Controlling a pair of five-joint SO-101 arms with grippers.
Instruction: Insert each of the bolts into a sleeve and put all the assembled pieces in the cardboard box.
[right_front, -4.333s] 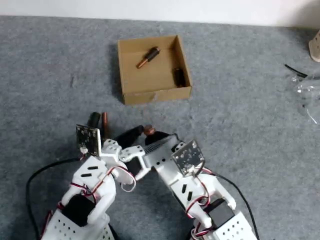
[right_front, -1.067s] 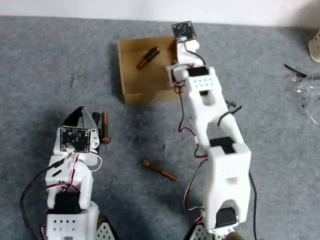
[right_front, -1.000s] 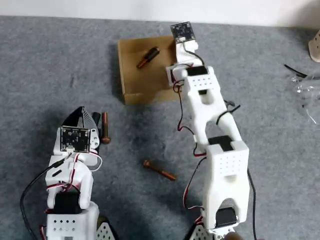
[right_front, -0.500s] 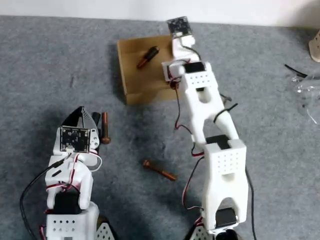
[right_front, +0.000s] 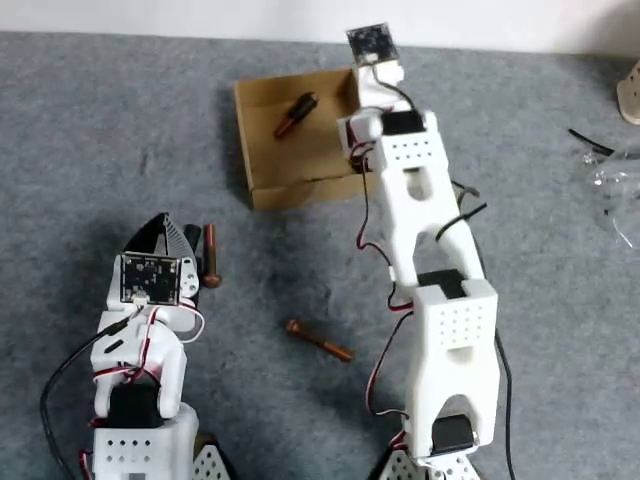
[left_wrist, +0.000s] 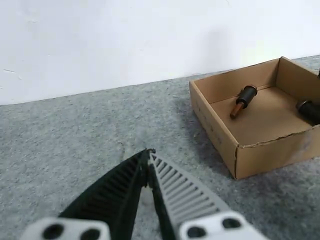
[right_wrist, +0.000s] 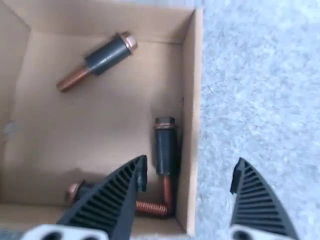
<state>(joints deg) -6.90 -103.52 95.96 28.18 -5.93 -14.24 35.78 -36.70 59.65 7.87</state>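
Right arm (right_front: 415, 200) lies stretched out to the cardboard box (right_front: 300, 188), its wrist above the box's right wall. 4.3 s ago it sat folded back in front of the box, nose to nose with the left arm (right_front: 140, 360). In the last half second the wrist has slid from over the box's inside to over that right wall. Right claw (right_wrist: 191, 162) is spread apart and holds nothing; it straddles the wall, one finger over the box floor, the other outside over the worktop (right_front: 120, 120). The box now holds three assembled pieces where there were two. The far piece (right_wrist: 102, 55) lies toward the back wall, the wall piece (right_wrist: 165, 145) lies along the right wall, and the corner piece (right_wrist: 150, 206) is at the front wall, partly hidden under the claw's finger. Left arm has drawn back, in front of the box and off to its left, and has not shifted over the last second. Left claw (right_front: 166, 220) is pressed together and empty. Just beside it, on the side toward the box, lie a dark sleeve (right_front: 190, 237) and a near bolt (right_front: 210, 255), where they lay before. A loose bolt (right_front: 318, 340) lies farther out in front of the box, on ground the arms covered 4.3 s ago.
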